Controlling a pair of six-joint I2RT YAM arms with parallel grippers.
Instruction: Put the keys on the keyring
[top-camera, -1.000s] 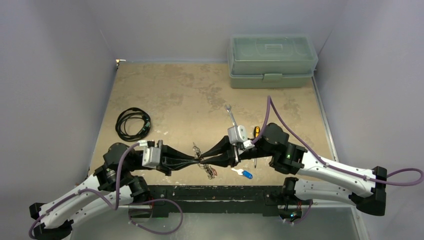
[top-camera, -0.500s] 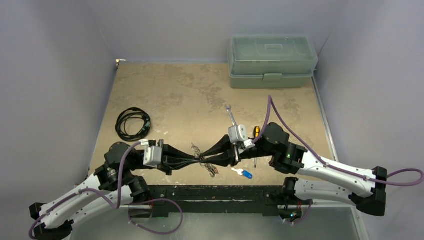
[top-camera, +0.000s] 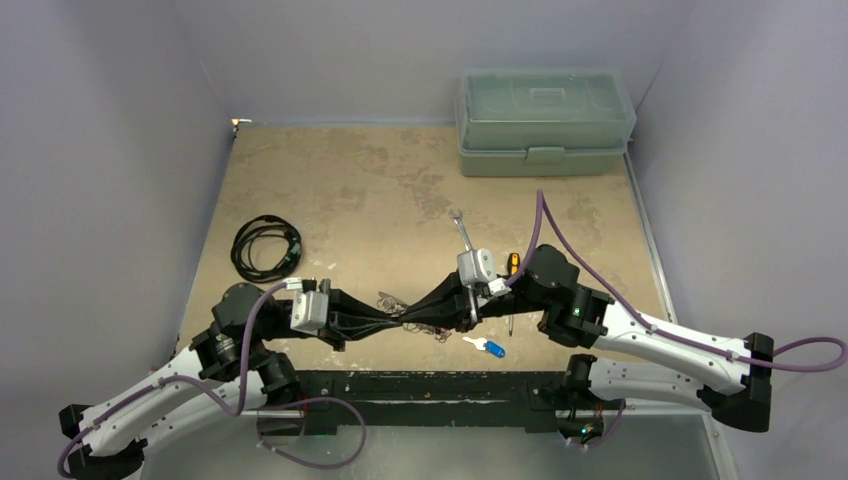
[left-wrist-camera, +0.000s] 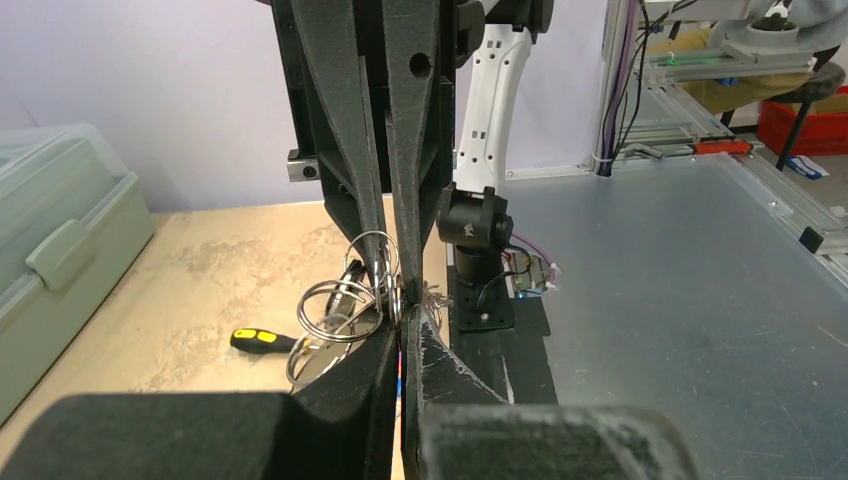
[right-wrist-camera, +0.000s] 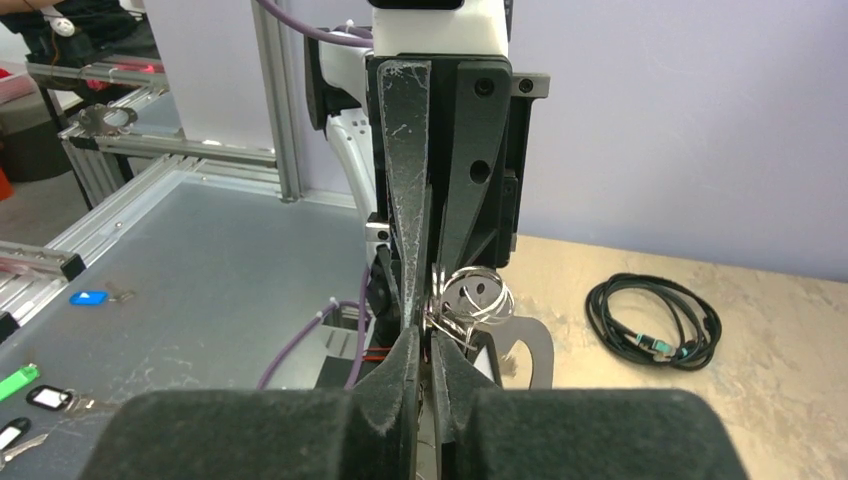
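A rectangular, translucent green plastic toolbox (top-camera: 545, 122) is sitting closed. Well in front of it, the black left gripper (left-wrist-camera: 400, 325) and right gripper (right-wrist-camera: 428, 335) are meeting tip to tip, both pinching nearly closed on the keyring (left-wrist-camera: 345, 300), a tangle of shiny wire loops. A blue-headed key (top-camera: 494, 349) is lying farther still from the toolbox.

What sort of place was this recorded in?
Most likely a robotics lab test cell: a worn tan tabletop boxed in by plain walls, aluminium framing beyond it, and workshop items such as a green toolbox and a coiled cable.
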